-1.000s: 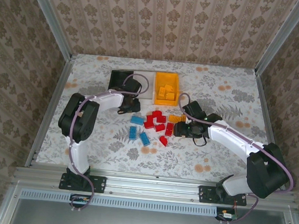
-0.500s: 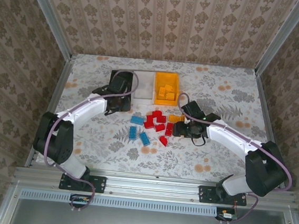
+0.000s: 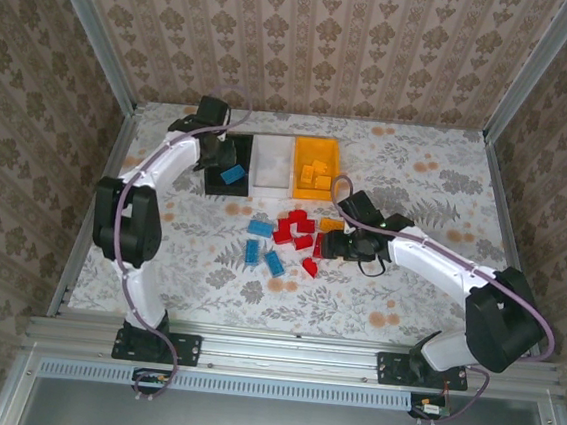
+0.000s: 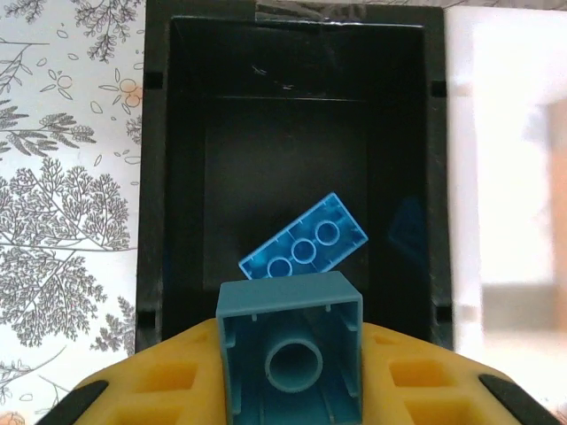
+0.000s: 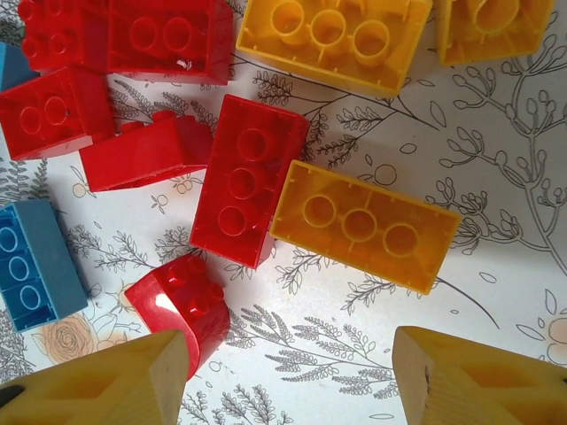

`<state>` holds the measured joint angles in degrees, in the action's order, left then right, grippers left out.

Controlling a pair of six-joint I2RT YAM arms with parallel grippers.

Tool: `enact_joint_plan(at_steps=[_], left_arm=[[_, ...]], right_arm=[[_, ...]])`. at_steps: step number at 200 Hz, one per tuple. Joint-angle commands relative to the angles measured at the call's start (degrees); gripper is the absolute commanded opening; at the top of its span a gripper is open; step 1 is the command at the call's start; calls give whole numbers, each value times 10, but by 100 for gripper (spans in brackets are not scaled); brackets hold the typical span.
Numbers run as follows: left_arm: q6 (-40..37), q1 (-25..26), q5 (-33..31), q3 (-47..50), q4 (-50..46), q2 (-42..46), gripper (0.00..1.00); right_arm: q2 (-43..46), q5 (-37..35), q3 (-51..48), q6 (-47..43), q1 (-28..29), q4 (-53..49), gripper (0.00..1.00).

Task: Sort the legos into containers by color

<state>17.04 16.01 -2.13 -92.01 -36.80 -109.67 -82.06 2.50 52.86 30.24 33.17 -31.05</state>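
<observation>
My left gripper (image 4: 291,359) is shut on a square blue lego (image 4: 292,305), seen from its hollow underside, held over the black container (image 4: 168,177). A longer blue lego (image 4: 304,248) lies tilted inside that container (image 3: 216,156). My right gripper (image 5: 288,381) hangs open over bare table beside the pile (image 3: 297,229). An orange lego (image 5: 365,226) and a red lego (image 5: 248,180) lie just beyond its fingertips, and a rounded red lego (image 5: 182,305) sits against its left finger (image 5: 97,385). The white container (image 3: 271,161) and orange container (image 3: 331,162) stand in the row.
Several orange legos lie in the orange container. Three blue legos (image 3: 260,228) lie loose left of the red cluster. More red legos (image 5: 168,35) and orange legos (image 5: 332,40) lie further out from my right gripper. Patterned table stretches on both sides, with walls around.
My left arm has swung from the edge of the pile back to the black container, carrying the blue lego. My right gripper has crept slightly left, still open.
</observation>
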Motion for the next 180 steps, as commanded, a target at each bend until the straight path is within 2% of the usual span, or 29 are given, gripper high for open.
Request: enact_joint_plan(at_steps=[1,55,117,149,167,180], left_arm=[[-26,-1,13,-41,-39,-24,37],[-24,-6,17,-35,-34,-15,51],[-18,1,42,44,-32,90,56],[-15,52,56,143,-56,177,63],[1,96,47,208,-71,219,64],[26,147,42,255,-74,248,64]], right_arm=[[19,-19,-11,8,1,-22,64],[18,-15,-10,16,4,-16,64],[11,-14,0,21,15,-16,64],[15,-17,-2,26,21,-15,64],[13,-16,-2,30,27,-12,64],[10,-16,0,32,31,-10,64]])
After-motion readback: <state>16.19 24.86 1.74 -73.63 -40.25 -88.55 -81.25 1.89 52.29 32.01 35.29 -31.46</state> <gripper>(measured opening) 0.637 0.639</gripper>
